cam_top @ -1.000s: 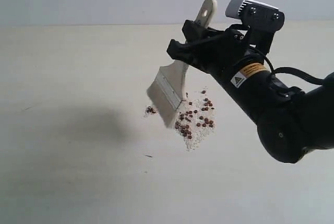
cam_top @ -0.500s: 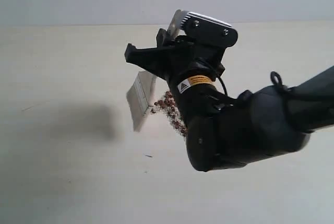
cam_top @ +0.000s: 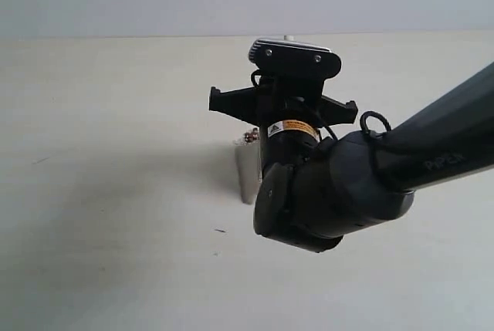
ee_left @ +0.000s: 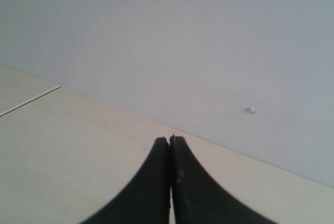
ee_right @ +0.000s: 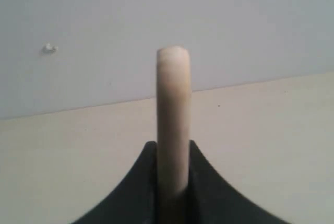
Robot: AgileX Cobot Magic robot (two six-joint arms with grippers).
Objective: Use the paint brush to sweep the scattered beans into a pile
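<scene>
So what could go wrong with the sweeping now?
The right gripper pinches only the thin handle of the paint brush, so pushing hard might twist or slip it. Also, the arm blocks much of the exterior view; only a few beans peek out beside the bristles, so strays could get missed or flicked away.

The right arm (cam_top: 332, 192) is glossy black with a rounded joint, a yellow-orange warning label (cam_top: 292, 128), pale lettering (cam_top: 444, 163) and a looped black cable (cam_top: 374, 121). A silver-grey camera housing (cam_top: 295, 55) with two silvery screws caps it. The left gripper (ee_left: 170, 140) is black, curved and tapering.
</scene>
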